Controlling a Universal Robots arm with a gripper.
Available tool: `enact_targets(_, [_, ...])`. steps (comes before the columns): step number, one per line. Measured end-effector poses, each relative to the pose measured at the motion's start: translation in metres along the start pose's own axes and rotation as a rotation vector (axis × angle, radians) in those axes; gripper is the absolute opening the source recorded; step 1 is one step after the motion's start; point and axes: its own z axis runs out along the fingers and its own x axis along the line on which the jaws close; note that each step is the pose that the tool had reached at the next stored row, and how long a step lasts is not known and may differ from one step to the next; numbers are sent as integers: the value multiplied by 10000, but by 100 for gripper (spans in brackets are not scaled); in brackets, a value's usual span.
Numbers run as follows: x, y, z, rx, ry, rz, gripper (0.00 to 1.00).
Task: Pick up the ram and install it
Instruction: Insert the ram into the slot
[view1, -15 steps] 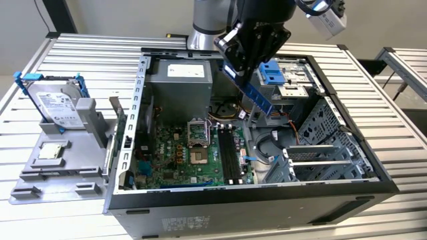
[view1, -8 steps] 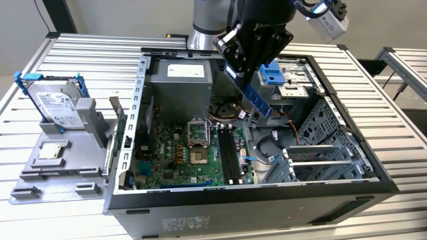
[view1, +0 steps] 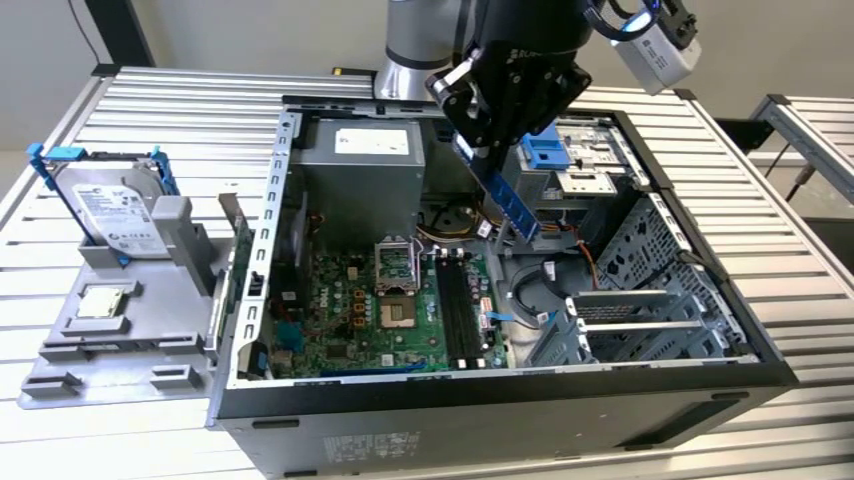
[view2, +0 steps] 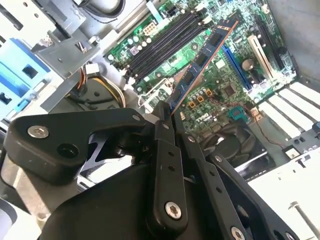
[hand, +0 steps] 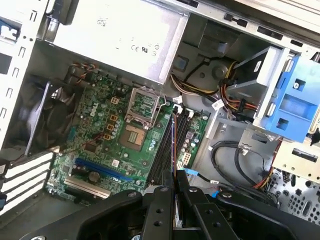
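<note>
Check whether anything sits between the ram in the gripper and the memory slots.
Nothing visible does. The gripper holds the ram tilted above the empty black memory slots. Black cables lie beside them, toward the exterior view's right, not across.

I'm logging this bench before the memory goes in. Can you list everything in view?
ram: one, blue, tilted over the open case's inside
case: one, black and grey, open, on the table
motherboard: one, green, on the case's floor
memory slots: several, black, on the motherboard
power supply: one, grey, far end of the case
caddy: one, blue, in the case, toward the exterior view's right
hard drive: one, silver with blue brackets, standing on the tray
processor: one, silver, flat on the tray
tray: one, grey, at the exterior view's left of the case
table: one, slatted metal
gripper: one, black, shut on the ram
</note>
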Motion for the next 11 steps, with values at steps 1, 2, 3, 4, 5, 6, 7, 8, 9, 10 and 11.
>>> enact_targets(1, [2, -4, 0, -1, 0, 93, 0])
enact_targets(2, [3, -9, 0, -2, -2, 189, 0])
enact_targets(3, [4, -13, 0, -5, -3, 284, 0])
enact_targets(4, [5, -17, 0, -6, -4, 380, 0])
enact_targets(5, [7, -20, 0, -8, -5, 477, 0])
enact_targets(6, [8, -25, 0, -9, -6, 582, 0])
enact_targets(7, [9, -28, 0, -11, -7, 682, 0])
enact_targets(8, [10, -31, 0, -13, -8, 784, 0])
enact_targets(9, [11, -34, 0, -14, -10, 888, 0])
enact_targets(10, [12, -37, 0, -15, -12, 992, 0])
enact_targets(11, [13, -40, 0, -18, -13, 1097, 0])
